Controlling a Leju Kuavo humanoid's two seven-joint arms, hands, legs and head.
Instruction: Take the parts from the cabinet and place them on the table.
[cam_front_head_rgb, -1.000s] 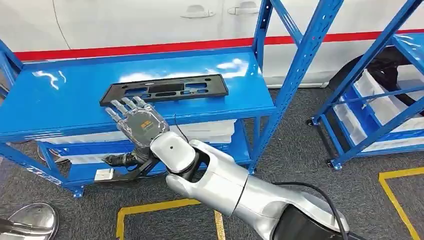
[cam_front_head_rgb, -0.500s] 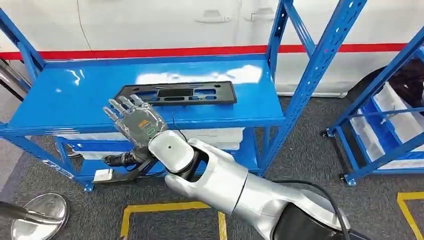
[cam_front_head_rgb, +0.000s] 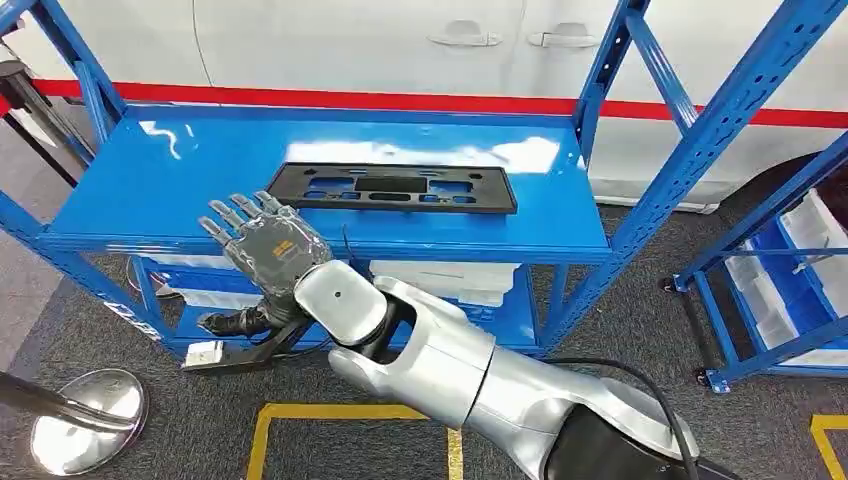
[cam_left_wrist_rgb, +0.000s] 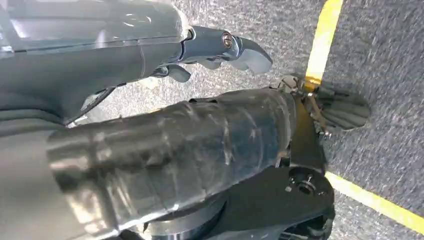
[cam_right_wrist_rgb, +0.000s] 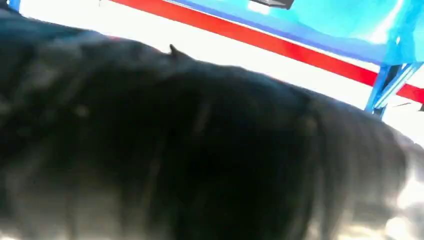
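The camera has swung left, centring the black plastic frame (cam_front_head_rgb: 390, 187) on the blue shelf (cam_front_head_rgb: 150, 190); the right hand (cam_front_head_rgb: 262, 240), fingers spread and empty, stays short of it. The left hand's (cam_left_wrist_rgb: 220, 47) grip I cannot tell.

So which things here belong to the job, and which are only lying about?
For the job:
- black part on the blue shelf
- right hand, raised near it

Lying about:
- white bins on the lower shelf
- round metal base on the floor

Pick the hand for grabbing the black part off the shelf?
Right. The right hand is raised at the shelf edge, fingers apart, near the black part. The left hand hangs over the floor.
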